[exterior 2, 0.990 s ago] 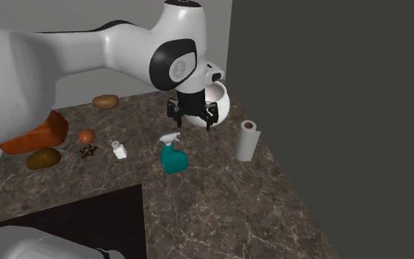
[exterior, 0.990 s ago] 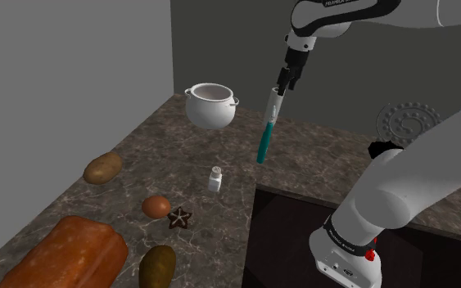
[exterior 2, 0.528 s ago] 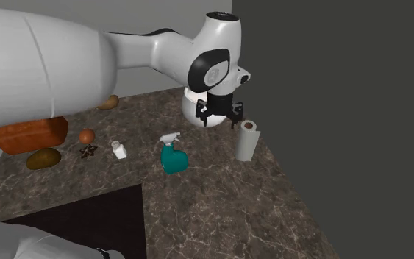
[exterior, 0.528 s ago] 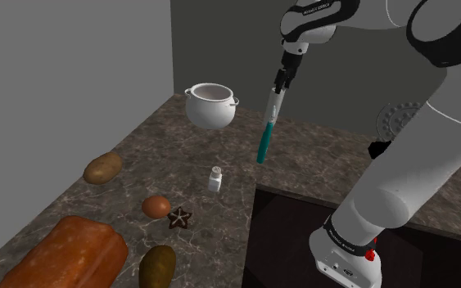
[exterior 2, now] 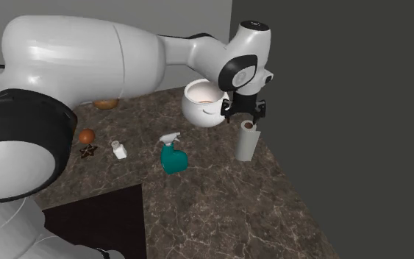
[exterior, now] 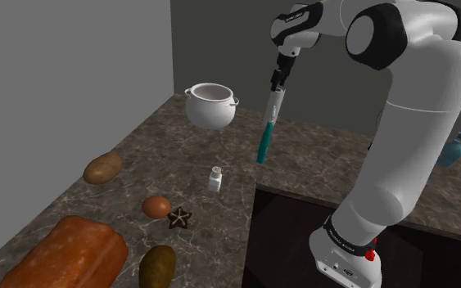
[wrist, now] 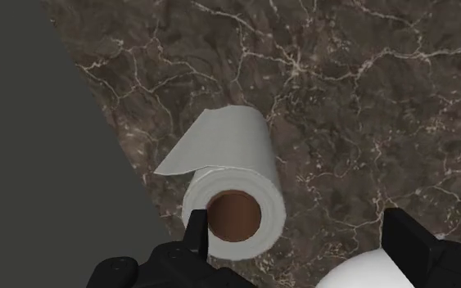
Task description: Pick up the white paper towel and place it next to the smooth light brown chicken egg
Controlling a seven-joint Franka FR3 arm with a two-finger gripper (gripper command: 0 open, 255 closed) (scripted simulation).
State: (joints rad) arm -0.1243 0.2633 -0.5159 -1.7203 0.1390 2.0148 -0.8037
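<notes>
A white pot (exterior 2: 198, 110) stands open-topped on the dark marbled surface (exterior 2: 220, 199); what lies inside it cannot be told. Just beside the pot, near the surface's edge by the dark grey wall, the white paper towel (exterior 2: 246, 143) stands upright on its end, a loose sheet hanging from one side and its brown core (wrist: 235, 215) facing up. A teal spray bottle (exterior 2: 172, 154) stands to the second exterior view's left of the roll. The light brown egg (exterior 2: 86, 135) lies well apart from it, past a small white shaker (exterior 2: 120, 151) and next to a dark star-shaped thing (exterior 2: 88, 151).

The arm arches across the surface with its hand pointing straight down. The gripper (exterior 2: 244, 116) hovers just above the roll's top. Its fingers (wrist: 196, 233) are spread wide and hold nothing; one finger stands over the roll's rim, so the roll sits off-centre between them.
</notes>
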